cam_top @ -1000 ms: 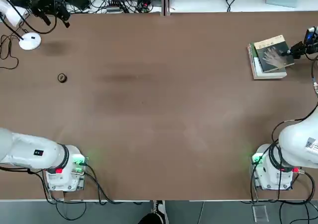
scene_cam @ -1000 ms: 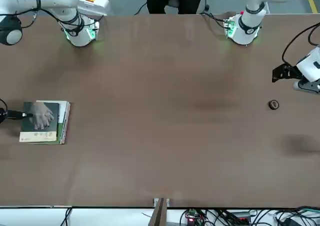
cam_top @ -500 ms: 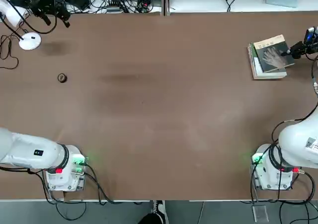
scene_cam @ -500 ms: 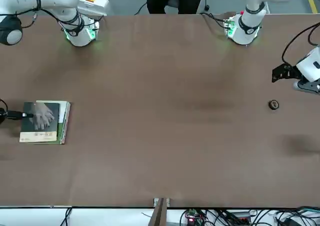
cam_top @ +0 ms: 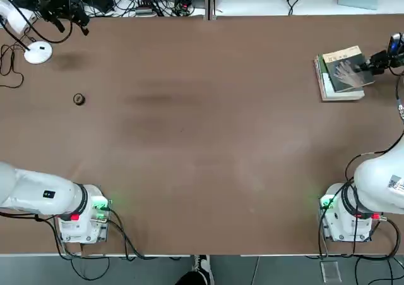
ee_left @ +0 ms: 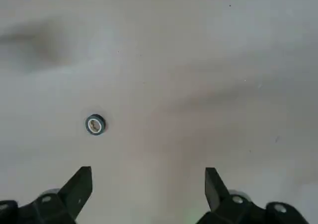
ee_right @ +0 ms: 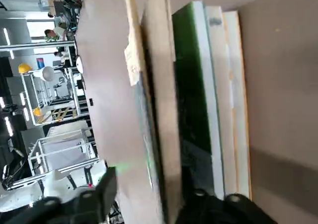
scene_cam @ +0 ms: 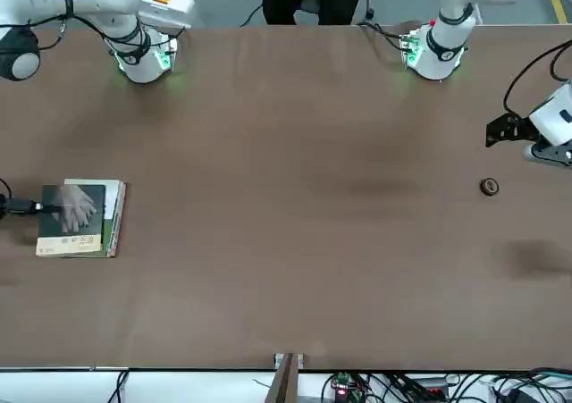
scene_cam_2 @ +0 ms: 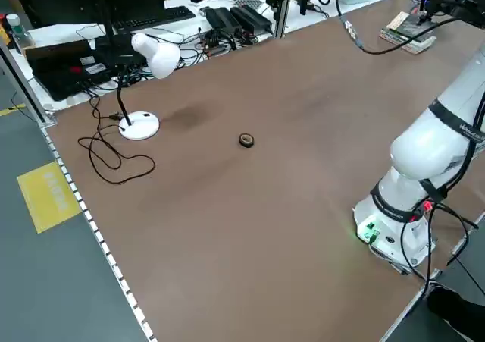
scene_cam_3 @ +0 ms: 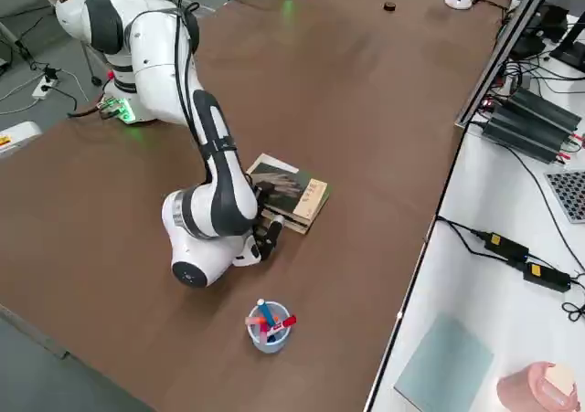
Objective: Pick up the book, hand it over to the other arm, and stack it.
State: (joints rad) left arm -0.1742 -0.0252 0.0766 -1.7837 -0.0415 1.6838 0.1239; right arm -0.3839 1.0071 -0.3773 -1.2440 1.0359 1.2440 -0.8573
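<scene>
The book, thin and dark grey with a pale hand on its cover, lies flat on a thicker green-and-white book at the table's far right. My right gripper is level with the book at its outer edge. In the right wrist view the two fingers stand open on either side of the thin book's edge, with small gaps. My left gripper hangs open at the far left above the table, over a small ring.
A small tape ring lies on the table's left part beside a white desk lamp. A cup of pens stands close by the right gripper. Cables and gear line the far edge. A person's shoe shows at the near edge.
My right gripper's fingers have opened off the thin book, which now rests on the thicker book. The left arm has not moved.
</scene>
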